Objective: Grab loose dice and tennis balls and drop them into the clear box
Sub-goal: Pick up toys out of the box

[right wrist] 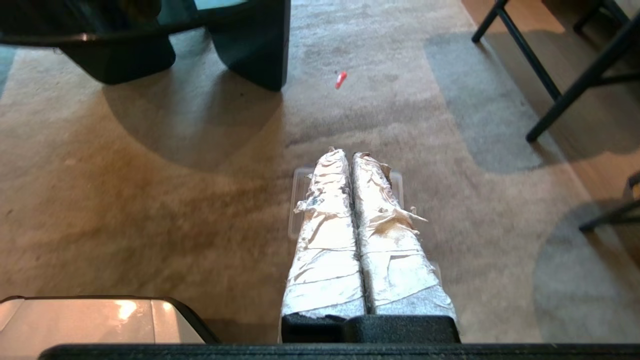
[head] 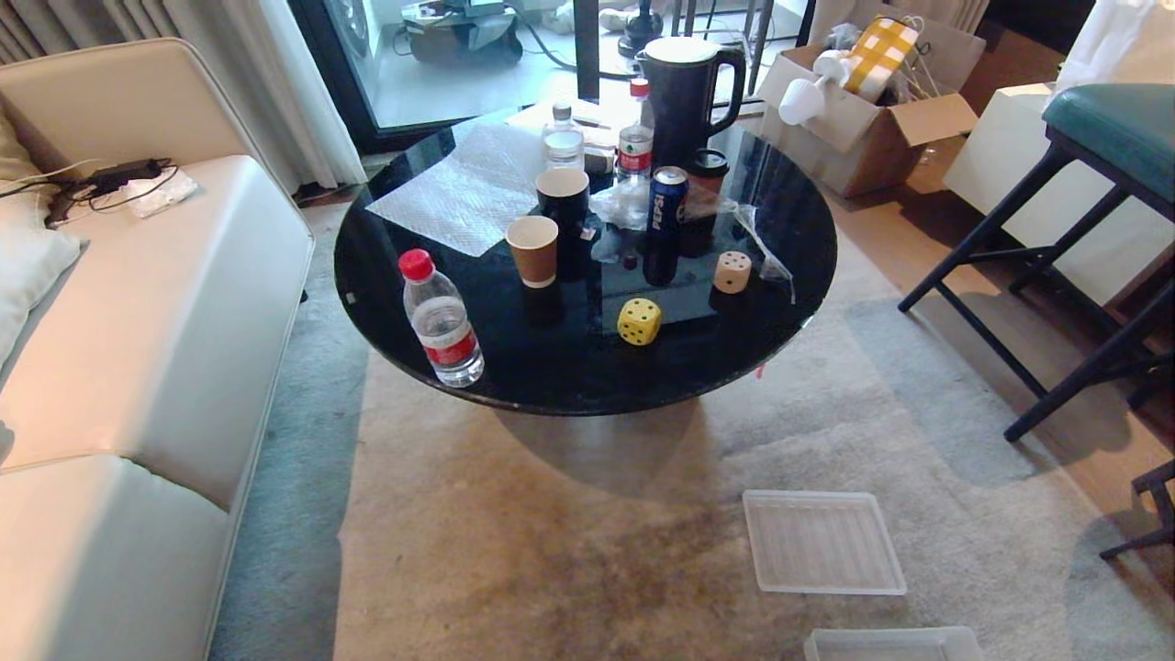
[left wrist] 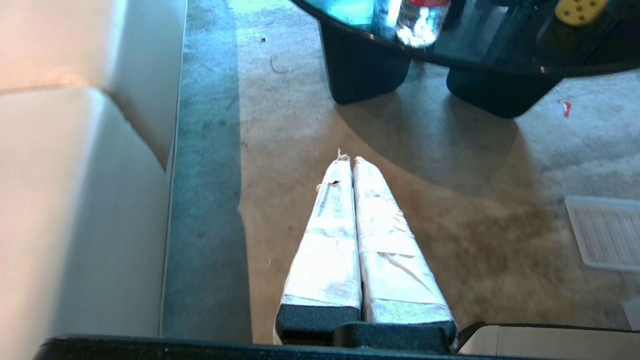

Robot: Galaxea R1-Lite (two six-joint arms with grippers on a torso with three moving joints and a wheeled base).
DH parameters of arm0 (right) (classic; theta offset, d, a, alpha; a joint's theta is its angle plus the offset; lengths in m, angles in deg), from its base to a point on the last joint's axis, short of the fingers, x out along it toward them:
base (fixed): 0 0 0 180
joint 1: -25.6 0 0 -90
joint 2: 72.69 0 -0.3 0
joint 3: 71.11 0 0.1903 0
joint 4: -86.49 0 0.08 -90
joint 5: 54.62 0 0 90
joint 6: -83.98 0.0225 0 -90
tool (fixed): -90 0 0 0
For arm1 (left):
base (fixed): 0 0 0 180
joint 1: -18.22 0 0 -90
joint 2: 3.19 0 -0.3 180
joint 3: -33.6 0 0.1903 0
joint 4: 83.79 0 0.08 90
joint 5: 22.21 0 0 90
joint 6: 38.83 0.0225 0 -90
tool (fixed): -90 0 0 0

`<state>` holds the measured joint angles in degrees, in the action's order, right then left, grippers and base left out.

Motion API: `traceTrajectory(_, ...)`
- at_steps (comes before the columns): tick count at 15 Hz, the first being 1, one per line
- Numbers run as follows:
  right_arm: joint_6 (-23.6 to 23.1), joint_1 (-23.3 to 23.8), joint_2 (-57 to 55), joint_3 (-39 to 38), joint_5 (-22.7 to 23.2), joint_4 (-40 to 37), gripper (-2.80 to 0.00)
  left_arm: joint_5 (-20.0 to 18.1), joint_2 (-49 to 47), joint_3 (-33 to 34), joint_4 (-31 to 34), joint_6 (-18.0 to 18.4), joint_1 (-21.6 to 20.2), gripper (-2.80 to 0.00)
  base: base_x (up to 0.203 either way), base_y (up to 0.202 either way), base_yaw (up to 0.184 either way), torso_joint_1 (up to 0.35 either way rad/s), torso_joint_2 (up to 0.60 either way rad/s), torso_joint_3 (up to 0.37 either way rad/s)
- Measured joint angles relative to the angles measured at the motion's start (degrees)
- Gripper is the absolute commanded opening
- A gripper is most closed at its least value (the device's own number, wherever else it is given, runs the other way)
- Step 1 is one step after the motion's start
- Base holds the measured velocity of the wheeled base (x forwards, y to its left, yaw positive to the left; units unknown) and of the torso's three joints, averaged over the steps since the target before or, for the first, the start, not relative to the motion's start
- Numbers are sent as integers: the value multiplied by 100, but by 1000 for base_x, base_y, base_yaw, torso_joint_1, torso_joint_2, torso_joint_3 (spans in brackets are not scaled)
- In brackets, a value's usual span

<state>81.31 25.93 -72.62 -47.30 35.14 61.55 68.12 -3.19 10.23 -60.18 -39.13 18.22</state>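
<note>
On the round black glass table (head: pixel 551 376) sit two dice: a yellow one (head: pixel 639 321) near the front edge and a tan one (head: pixel 732 272) behind it. The yellow die (left wrist: pixel 580 10) also shows in the left wrist view. No tennis balls are in view. The clear box (head: pixel 895 643) stands on the carpet at the bottom edge of the head view, with its flat ribbed lid (head: pixel 822 542) just beyond it. Neither arm appears in the head view. My left gripper (left wrist: pixel 350 159) and right gripper (right wrist: pixel 349 152) hang high over the carpet, both shut and empty.
A water bottle (head: pixel 442 319), paper cups (head: pixel 532 250), a Pepsi can (head: pixel 667 202) and a black kettle (head: pixel 684 96) crowd the table. A cream sofa (head: pixel 138 321) runs along the left. Dark stool legs (head: pixel 1056 303) stand at right. A red scrap (right wrist: pixel 340 79) lies on the carpet.
</note>
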Motion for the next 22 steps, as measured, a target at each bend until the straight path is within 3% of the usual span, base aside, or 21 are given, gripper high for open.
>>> traceTrajectory(14, -2, 0, 0, 0, -2, 0, -280, -2, 0, 0, 0, 1, 0, -280, 182, 0, -1, 2, 3, 2)
traceTrajectory(22, -1, 2, 0, 0, 0, 1, -280, -2, 0, 0, 0, 8, 0, -280, 13, 0, 1, 0, 0, 0)
